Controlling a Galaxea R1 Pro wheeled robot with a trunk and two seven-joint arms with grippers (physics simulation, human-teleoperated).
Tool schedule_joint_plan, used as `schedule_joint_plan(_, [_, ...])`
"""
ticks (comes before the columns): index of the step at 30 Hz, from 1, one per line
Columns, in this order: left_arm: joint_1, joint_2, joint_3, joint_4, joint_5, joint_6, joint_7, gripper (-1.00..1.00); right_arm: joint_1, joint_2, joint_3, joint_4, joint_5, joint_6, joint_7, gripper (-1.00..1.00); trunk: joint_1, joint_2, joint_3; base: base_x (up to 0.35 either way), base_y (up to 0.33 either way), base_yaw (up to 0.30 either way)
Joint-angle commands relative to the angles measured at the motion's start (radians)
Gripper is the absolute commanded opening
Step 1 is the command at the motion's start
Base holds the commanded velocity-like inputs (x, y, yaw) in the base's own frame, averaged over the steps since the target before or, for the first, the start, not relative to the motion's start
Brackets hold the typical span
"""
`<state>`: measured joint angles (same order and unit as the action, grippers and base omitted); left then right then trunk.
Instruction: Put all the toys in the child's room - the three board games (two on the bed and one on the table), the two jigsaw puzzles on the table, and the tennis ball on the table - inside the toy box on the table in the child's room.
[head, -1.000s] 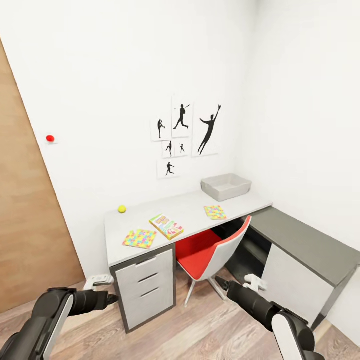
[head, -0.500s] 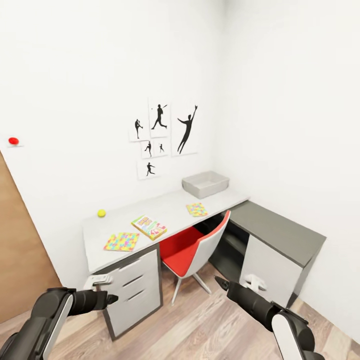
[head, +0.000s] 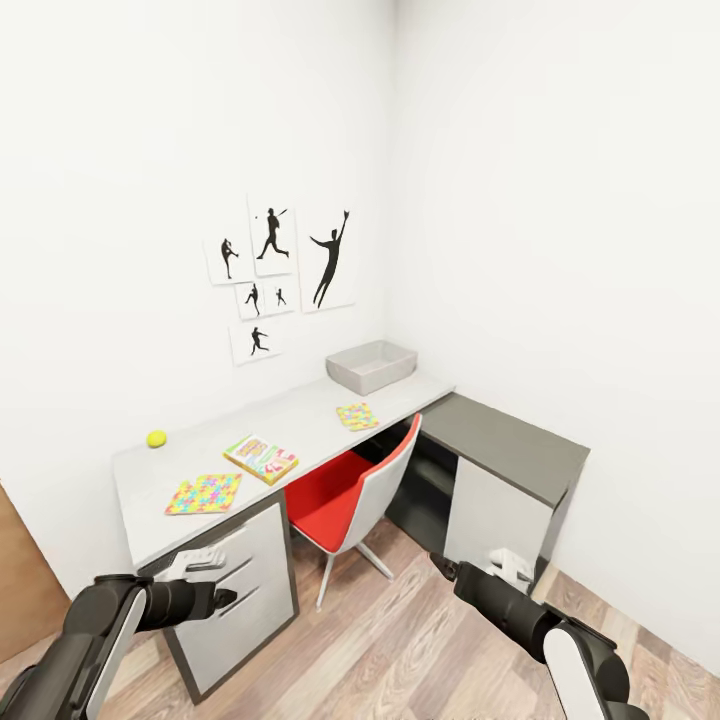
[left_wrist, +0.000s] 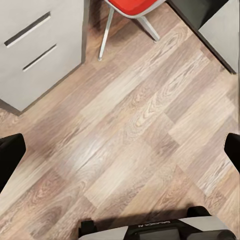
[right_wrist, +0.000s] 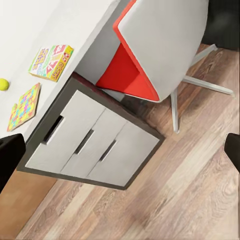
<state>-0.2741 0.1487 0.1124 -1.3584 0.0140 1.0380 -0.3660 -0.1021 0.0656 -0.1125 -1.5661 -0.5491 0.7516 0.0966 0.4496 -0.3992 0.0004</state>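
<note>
Toy box (head: 371, 365), a shallow light grey bin with sloped sides, sits at the far end of the long light grey desk (head: 300, 425), close to the room's corner, and looks empty from the head camera. On the desk lie one small yellow-green tennis ball (head: 157, 438) near the wall, one flat printed board game box (head: 261, 458) towards the middle, and two multicolour jigsaw puzzle slabs: one (head: 204, 493) near the front edge above the white three-drawer unit (head: 232, 600), the other (head: 357, 416) just in front of the bin. That makes four toys on view, all outside the bin.

One red and white swivel chair (head: 355, 490) is tucked under the desk, beside a lower dark grey cabinet (head: 500, 470). Six black sports silhouette posters (head: 280, 275) hang on the white wall.

Both arms are held low over the wood-plank floor (head: 400, 650), well apart from the desk. The left gripper (head: 212, 575) and right gripper (head: 503, 567) each have their fingers spread wide and hold nothing.

The robot appears to be at the approach stage, with nothing packed yet. The next move likely calls for turning further right, away from the desk, with no reach for a toy yet.
</note>
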Motion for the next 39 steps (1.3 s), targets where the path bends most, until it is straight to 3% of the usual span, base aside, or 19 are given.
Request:
schedule_joint_plan(1, [0.000, 0.000, 0.001, -0.001, 0.001, 0.005, -0.002, 1.00, -0.001, 0.001, -0.003, 0.000, 0.005, 0.006, 0.008, 1.00, 0.000, -0.001, 0.000, -0.003, 0.003, -0.279])
schedule_joint_plan(16, [-0.001, 0.001, 0.001, -0.001, 0.001, 0.005, -0.002, 1.00, -0.001, 0.002, -0.003, 0.000, 0.005, 0.006, 0.008, 1.00, 0.000, -0.001, 0.000, -0.023, 0.019, -0.279])
schedule_joint_plan(39, [-0.007, 0.002, 0.004, -0.001, 0.001, 0.007, -0.002, 1.00, -0.001, 0.002, -0.011, 0.000, 0.003, 0.006, 0.008, 1.00, 0.000, -0.001, 0.000, -0.221, 0.179, -0.279])
